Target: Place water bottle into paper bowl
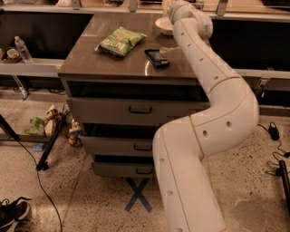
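Far right of bench (113,65): gripper (172,10) just above bowl (161,26), mostly hidden by wrist; grasp state: cannot tell. bottle unseen, probably hidden there. Risk: tall bottle released off-centre tips shallow bowl, rolls off far edge.

Table (86,63): top of a unit with drawers (136,111) below its front edge.
Snack bag (120,41): left half, midway between front and far edges.
Flat packet (157,57): right of the bag, nearer the front edge.
Paper bowl (162,25): far edge, behind the packet, partly hidden by the arm (213,81).
Gripper (169,9): over the far edge, just beside the bowl.
Small bottle (22,49): on the ledge (41,68) left of the table, well apart.
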`<state>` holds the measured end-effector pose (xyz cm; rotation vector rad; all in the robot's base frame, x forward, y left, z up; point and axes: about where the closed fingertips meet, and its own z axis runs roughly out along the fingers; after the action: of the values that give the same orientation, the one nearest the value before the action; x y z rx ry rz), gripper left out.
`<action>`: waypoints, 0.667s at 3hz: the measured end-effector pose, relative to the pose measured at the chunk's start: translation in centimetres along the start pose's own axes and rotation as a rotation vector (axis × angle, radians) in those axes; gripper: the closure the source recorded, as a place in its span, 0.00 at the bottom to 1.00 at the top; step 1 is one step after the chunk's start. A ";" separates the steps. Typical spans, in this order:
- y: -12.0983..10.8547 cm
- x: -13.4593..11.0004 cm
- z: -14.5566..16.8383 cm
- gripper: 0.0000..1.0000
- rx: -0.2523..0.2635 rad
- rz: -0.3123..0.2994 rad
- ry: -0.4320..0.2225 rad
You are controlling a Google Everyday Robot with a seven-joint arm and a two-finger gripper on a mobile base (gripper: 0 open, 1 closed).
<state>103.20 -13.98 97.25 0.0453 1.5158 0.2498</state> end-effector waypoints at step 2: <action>0.3 0.6 0.6 0.83 0.007 -0.034 -0.055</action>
<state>103.81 -13.48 96.80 0.0315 1.4614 0.2140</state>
